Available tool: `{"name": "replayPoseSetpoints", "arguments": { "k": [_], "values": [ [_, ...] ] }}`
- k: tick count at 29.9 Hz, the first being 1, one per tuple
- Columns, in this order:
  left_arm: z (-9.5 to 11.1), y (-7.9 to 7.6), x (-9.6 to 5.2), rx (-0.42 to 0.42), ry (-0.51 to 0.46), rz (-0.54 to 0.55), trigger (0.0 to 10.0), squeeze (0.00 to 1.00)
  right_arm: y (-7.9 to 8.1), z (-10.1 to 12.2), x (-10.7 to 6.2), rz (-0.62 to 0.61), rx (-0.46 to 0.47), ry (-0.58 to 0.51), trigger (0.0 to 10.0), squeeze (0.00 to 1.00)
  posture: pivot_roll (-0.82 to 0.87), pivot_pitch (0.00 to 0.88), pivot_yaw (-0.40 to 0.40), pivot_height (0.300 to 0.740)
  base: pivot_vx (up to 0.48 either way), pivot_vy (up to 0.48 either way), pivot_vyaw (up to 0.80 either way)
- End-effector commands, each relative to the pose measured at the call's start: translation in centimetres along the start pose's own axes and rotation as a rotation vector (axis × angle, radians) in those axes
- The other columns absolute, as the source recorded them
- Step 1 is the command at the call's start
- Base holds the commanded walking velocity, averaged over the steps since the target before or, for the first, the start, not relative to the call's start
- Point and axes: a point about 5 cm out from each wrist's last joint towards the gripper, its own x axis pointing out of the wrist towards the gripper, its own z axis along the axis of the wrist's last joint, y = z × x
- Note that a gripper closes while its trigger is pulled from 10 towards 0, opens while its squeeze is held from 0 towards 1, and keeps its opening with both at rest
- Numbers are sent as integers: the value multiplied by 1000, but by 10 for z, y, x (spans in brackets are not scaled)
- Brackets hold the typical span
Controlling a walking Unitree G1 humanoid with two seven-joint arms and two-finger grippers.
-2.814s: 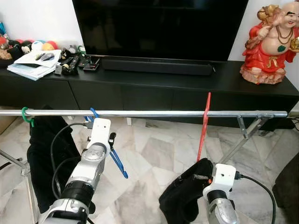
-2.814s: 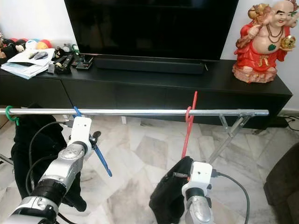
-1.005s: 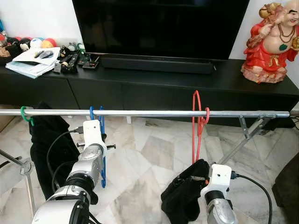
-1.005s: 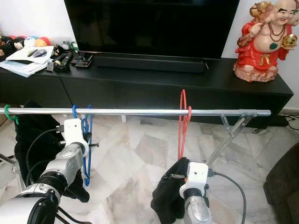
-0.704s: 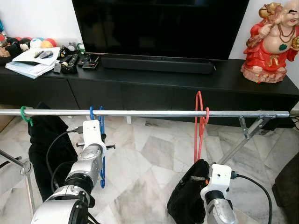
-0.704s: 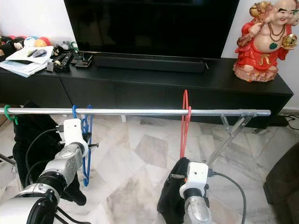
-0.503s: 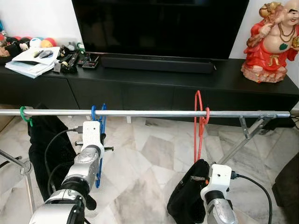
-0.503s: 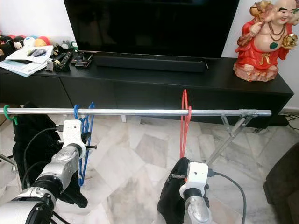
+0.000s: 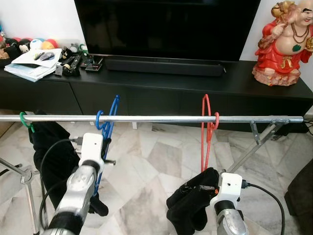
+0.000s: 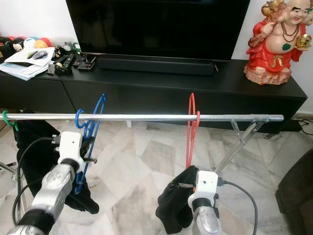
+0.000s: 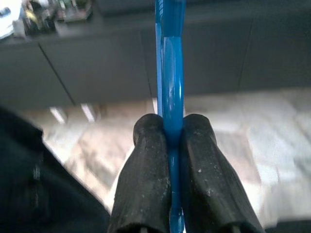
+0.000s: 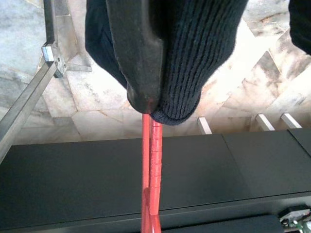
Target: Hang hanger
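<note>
Across the near part of the scene a metal rail (image 9: pixel 161 119) runs left to right on a folding stand, in front of a black TV console (image 9: pixel 195 93). The blue hanger (image 9: pixel 105 132) hangs by its hook on the left part of the rail. Its long axis runs steeply downward, tilted so that the top leans to the right and the lower end trails to the left, toward the robot. It is seen almost edge-on.

The left claw (image 11: pixel 170 160) is closed on the blue hanger's lower bar. In the left wrist view the two black fingers (image 11: pixel 146 184) press against either side of the blue plastic.

The red hanger (image 9: pixel 207 128) hangs by its hook on the rail to the right of centre. Its long axis is close to vertical and it is also seen nearly edge-on. A black knit garment (image 9: pixel 190 205) hangs bunched at its lower end. The right claw (image 12: pixel 148 104) sits at that lower end, with the garment draped over it; it is closed.

A green hook (image 9: pixel 25 120) sits at the far left of the rail, carrying a dark garment (image 9: pixel 51 156). A red figurine (image 9: pixel 283 44) stands at the right end of the console, beside a television (image 9: pixel 166 27).
</note>
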Motion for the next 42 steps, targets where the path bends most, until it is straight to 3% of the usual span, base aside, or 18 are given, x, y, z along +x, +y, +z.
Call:
{"name": "replayPoseSetpoints", "arguments": {
  "k": [1, 2, 3, 17, 31, 42],
  "values": [
    [-1, 1, -4, 29, -6, -12, 5176, 0, 2, 5, 1, 9, -10, -30, 10000, 0, -92, 86, 22, 740, 0, 0, 0],
    [-1, 1, -4, 29, -6, -12, 5176, 0, 2, 5, 1, 9, -10, -30, 10000, 0, -92, 86, 22, 740, 0, 0, 0],
    [-6, 0, -9, 23, 10, -13, 10000, 0, 1, 5, 1, 8, -11, -30, 10000, 0, -93, 84, 23, 740, 0, 0, 0],
    [-18, -13, -29, 6, 47, -23, 10000, 0, -1, 3, -2, -4, -19, -24, 10000, 0, -103, 72, 37, 740, 0, 0, 0],
    [-17, -17, -29, -19, 65, -21, 10000, 0, -1, 1, -3, -10, -21, -19, 10000, 0, -106, 57, 42, 740, 0, 0, 0],
    [-18, -19, -31, -21, 76, -26, 10000, 0, -1, -1, -3, -14, -24, -9, 10000, 0, -102, 56, 42, 740, 0, 339, 0]
  ]
}}
